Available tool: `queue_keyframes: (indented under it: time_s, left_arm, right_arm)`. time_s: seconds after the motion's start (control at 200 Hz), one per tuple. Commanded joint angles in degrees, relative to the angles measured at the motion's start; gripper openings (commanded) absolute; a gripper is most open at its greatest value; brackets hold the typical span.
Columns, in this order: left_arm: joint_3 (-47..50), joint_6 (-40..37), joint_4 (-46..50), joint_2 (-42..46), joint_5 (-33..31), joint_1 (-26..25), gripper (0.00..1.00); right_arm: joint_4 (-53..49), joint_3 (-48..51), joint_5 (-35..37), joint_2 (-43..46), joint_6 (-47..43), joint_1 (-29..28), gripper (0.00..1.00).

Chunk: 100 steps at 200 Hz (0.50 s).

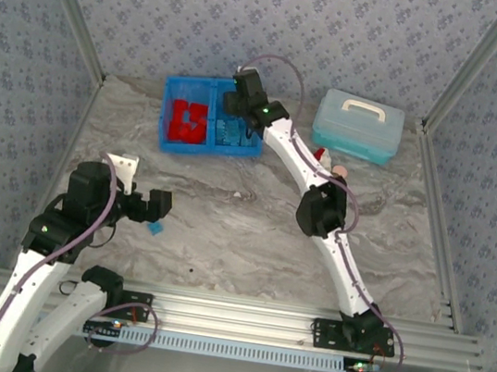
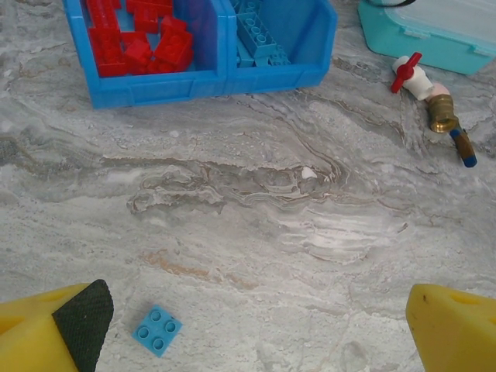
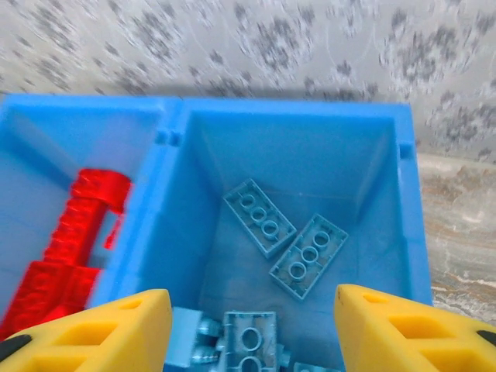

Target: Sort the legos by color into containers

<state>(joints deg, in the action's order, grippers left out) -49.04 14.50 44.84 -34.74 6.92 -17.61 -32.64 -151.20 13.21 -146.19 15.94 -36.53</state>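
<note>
The grey marbled table (image 1: 251, 233) carries the bright blue tray (image 1: 207, 151) at its far side, left of centre. A central divider splits the tray into two open compartments side by side. To its right, apart from it, stands a pale blue lidded box (image 1: 358, 126) with a white handle; the left wrist view cuts it off at the top edge.

The right gripper (image 3: 252, 333) hangs over the tray's right compartment, its yellow fingers part open and nothing between them. The left gripper (image 2: 256, 325) is over the near left of the table, spread wide and also empty.

The red legos (image 2: 136, 43) lie in a loose heap in the left compartment, glossy and studded. The light blue legos (image 3: 283, 236) lie in the right compartment, almost the tray's own colour. Two long ones rest flat on its floor, more crowd the near edge of the right wrist view, and their number cannot be made out.

One light blue four-stud brick (image 2: 157, 331) lies on the table, seen between the left fingers, close to the black-padded one (image 2: 81, 325).

A small red, white and brass object (image 2: 430, 101) lies near the box. From above, the right arm partly hides it.
</note>
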Motion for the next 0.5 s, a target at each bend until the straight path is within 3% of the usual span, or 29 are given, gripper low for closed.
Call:
queue_keyframes:
  time_s: [0.0,0.065,0.16,0.305,0.375,0.495]
  left_arm:
    - [-0.52,2.14,0.33,-0.93,-7.03,0.47,0.99]
    - [-0.96,5.43,2.19,-2.13,-13.19,0.47,0.99]
    - [-0.90,12.30,4.19,-3.78,-16.93,0.43,0.99]
    - [2.09,32.10,9.91,-6.34,-22.26,0.47,0.99]
    - [6.77,40.57,8.72,-6.92,-18.97,0.30,0.99]
    - [17.24,47.13,-3.40,-7.56,-10.69,0.20,0.99]
  right_arm:
    - [-3.19,1.71,0.00,12.07,-1.38,-1.61,0.60]
    - [-2.14,9.22,1.19,18.91,-2.34,-3.04,0.61]
    - [6.25,29.20,1.65,32.23,-3.93,-5.13,0.64]
    - [20.98,60.03,0.48,52.61,-4.06,-7.15,0.74]
    - [23.32,69.17,0.41,60.05,-2.26,-7.17,0.79]
    - [21.88,78.62,1.90,68.75,0.28,-7.10,0.87]
